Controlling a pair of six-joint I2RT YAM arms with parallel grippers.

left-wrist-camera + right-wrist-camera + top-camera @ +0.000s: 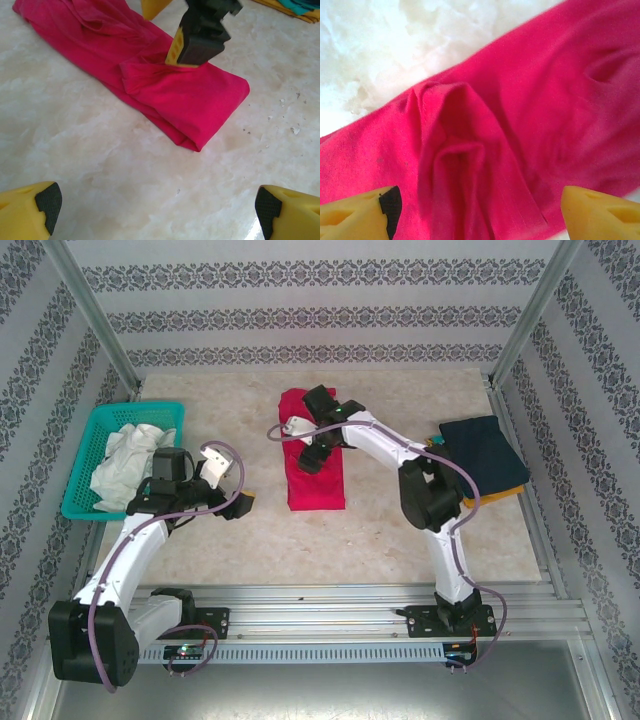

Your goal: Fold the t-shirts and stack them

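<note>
From above. Shows a crimson-pink t-shirt [322, 490], soft matte cloth folded into a long narrow strip, directly under the right gripper [314, 454] on a pale marbled tabletop [250, 550]. Puts the left gripper [238, 480] well to the left of that strip, over bare stone, jaws spread wide and holding nothing. Places a folded navy t-shirt [485, 445] atop a yellow-orange t-shirt [508, 496] far to the right of the right fingers. Finds a teal plastic mesh basket [140, 408] near the left gripper, on its left side, with crumpled white cloth [125, 462] inside.

Through the left wrist camera. Frames two yellow fingers with black rubber pads [47, 202] at the bottom corners, far apart and empty, glossy cream stone between them. Sets the pink strip ahead of those tips and apart from them, its near end a rounded doubled fold, with creases along its length. Catches one black-and-yellow finger [200, 40] of the right gripper tip-down above the cloth, beside a small raised tuck.

Through the right wrist camera. Brings the pink cloth up close, smooth and matte. Has yellow fingertips [600, 210] at both lower corners, spread wide, gripping nothing. Leaves a puckered ridge of cloth between them, free of both tips.
</note>
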